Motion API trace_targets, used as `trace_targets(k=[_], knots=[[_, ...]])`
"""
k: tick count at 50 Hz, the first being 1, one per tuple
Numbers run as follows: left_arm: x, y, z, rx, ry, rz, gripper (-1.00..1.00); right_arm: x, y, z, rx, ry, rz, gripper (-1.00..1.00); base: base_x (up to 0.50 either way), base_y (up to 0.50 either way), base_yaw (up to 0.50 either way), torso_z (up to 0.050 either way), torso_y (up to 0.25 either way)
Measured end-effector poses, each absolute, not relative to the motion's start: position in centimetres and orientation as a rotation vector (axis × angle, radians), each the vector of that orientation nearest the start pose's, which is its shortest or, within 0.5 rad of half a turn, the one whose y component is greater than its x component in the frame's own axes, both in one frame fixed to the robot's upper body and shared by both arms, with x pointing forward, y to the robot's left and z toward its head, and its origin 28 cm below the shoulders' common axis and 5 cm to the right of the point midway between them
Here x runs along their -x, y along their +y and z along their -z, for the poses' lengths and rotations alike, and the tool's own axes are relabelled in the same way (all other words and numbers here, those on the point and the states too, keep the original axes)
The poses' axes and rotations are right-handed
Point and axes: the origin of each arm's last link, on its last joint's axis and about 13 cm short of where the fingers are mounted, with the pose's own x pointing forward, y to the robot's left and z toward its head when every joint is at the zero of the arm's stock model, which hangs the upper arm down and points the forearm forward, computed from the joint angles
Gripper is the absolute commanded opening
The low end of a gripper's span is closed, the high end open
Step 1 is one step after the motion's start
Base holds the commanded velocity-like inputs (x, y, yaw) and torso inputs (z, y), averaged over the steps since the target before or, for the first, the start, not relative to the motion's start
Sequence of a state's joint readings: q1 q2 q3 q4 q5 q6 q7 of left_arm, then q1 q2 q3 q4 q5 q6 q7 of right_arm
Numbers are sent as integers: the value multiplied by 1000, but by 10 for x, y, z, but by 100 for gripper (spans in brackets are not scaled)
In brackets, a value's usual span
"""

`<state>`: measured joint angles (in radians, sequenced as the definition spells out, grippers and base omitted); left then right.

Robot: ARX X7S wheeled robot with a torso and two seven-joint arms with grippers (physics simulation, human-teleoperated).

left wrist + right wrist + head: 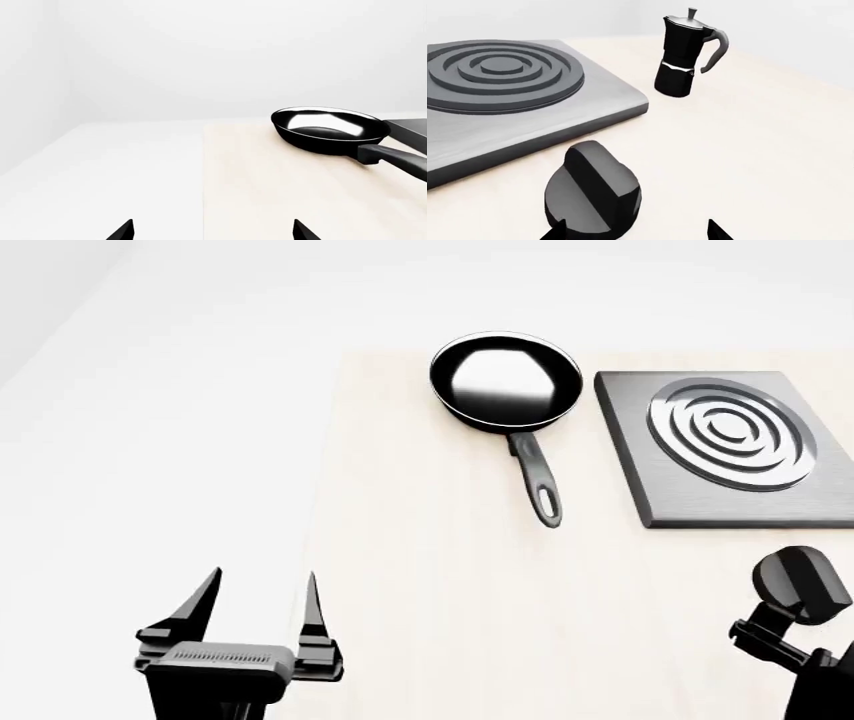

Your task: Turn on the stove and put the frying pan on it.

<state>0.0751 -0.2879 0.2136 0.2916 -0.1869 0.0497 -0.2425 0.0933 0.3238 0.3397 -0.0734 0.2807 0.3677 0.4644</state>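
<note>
The frying pan [505,382], black with a glossy inside, lies on the pale wooden table, its long handle [539,480] pointing toward me. The stove [667,455], a dark grey slab with silver burner rings, sits just right of it, apart from the pan. Its black round knob [801,585] stands on the table in front of the slab. My right gripper [635,229] is open just in front of the knob [594,190], one fingertip overlapping its edge. My left gripper [254,615] is open and empty, low at the table's left edge, far from the pan [330,129].
A black-and-silver moka pot [684,52] stands upright on the table beyond the stove's [507,100] far corner. The wooden tabletop [427,570] ends at a straight left edge, with a white surface [160,440] beyond it.
</note>
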Motion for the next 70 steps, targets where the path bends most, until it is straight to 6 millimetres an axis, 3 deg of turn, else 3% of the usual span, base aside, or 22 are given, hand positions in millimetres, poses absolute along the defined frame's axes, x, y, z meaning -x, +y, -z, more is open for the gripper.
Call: trace_targets(k=[47,70], knots=[[-191,216,-57,-25,-206,39,100,-243,-262,-47,39,152,841,100,0,0,0,0,0],[-191,216,-56,-25,-204,42,100,-247,-271,-47,51,165,871,100,0,0,0,0,0]])
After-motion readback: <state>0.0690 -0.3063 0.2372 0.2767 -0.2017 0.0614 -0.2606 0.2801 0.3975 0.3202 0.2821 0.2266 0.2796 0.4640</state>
